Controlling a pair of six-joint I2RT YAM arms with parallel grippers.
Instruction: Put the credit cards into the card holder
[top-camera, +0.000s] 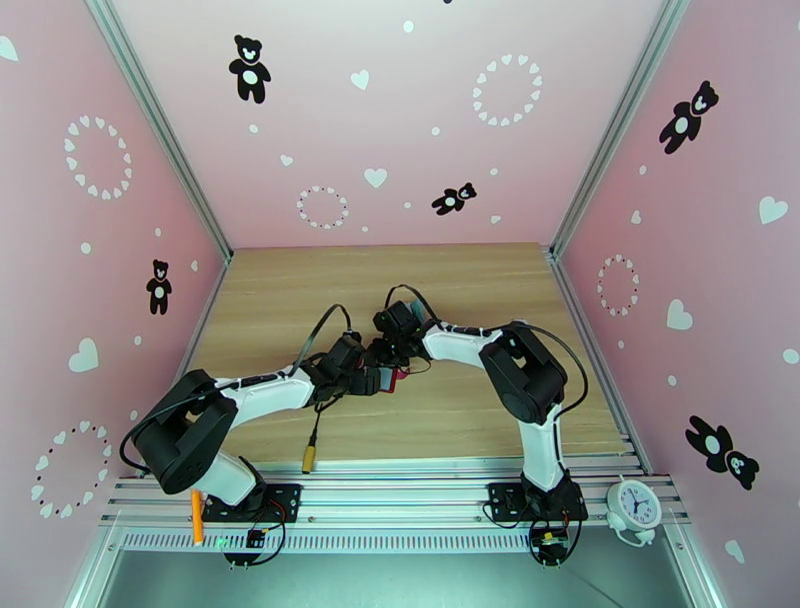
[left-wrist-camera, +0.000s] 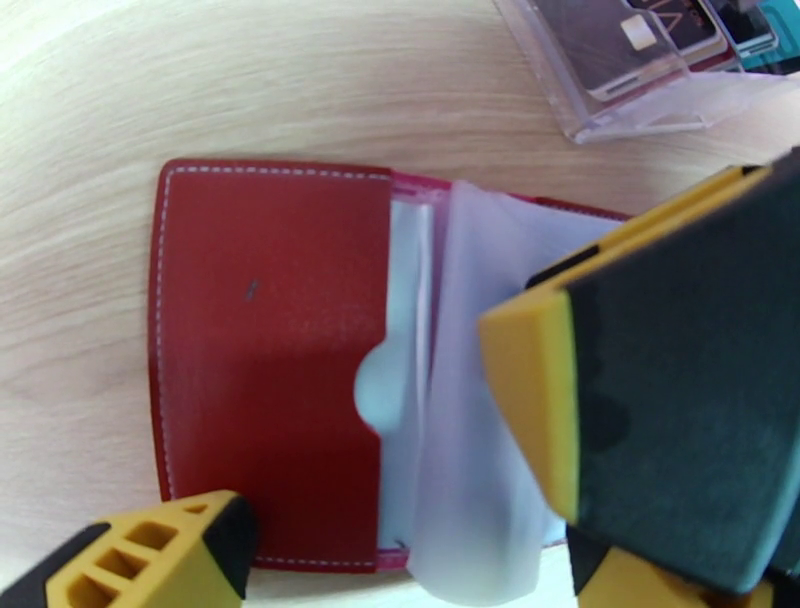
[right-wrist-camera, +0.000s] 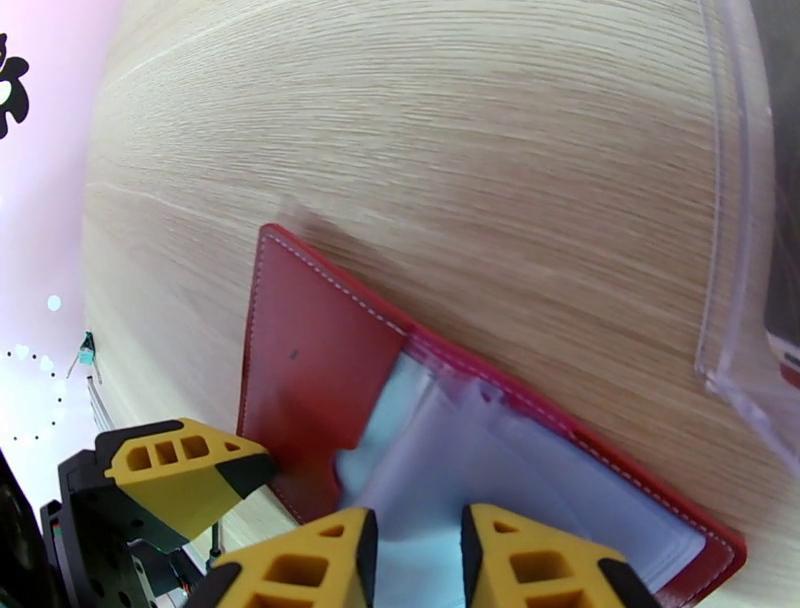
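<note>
Item: card holder (left-wrist-camera: 265, 360), dark red, lying open on the wooden surface (left-wrist-camera: 200, 90), with pale translucent sleeves exposed and one leaf raised. With it: left tool (left-wrist-camera: 400, 575), fingers spread wide and gripping nothing, one fingertip over a corner of the red cover; right tool (right-wrist-camera: 415, 560), fingers drawn close together, at the raised sleeve leaf but not pinching it. Also: credit cards (left-wrist-camera: 640, 40), dark and teal, standing in a clear plastic rack (left-wrist-camera: 650, 115) just beyond the holder, apart from both tools.
</note>
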